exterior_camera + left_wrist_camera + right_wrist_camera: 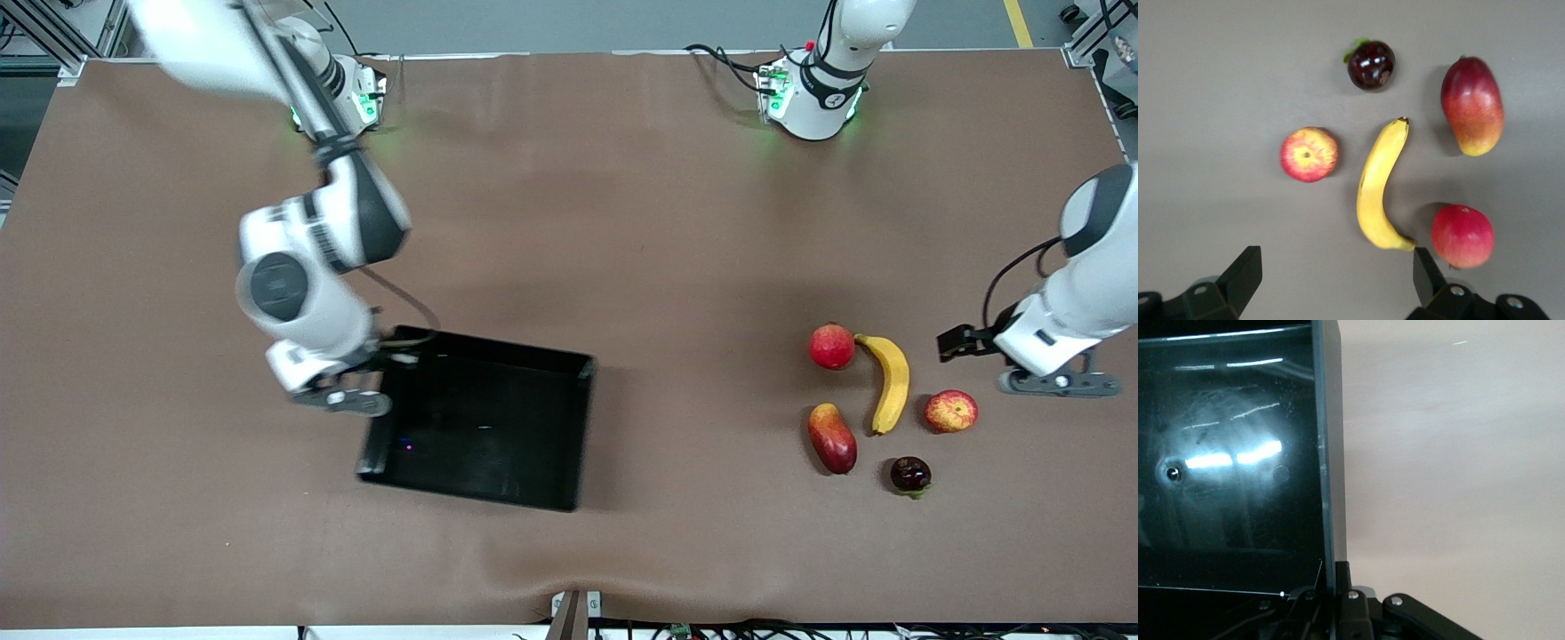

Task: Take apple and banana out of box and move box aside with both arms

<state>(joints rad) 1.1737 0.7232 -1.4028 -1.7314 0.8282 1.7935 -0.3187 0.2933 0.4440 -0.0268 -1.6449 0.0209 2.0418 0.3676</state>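
The black box lies toward the right arm's end of the table. My right gripper is shut on the box's side wall, one finger inside and one outside. The yellow banana and the red-yellow apple lie on the table toward the left arm's end. My left gripper is open and empty, over the bare table beside the apple. In the left wrist view the banana and the apple lie ahead of the open gripper.
A plain red round fruit lies beside the banana's stem end. A red-yellow mango-like fruit and a small dark round fruit lie nearer the front camera. Brown cloth covers the table between the box and the fruits.
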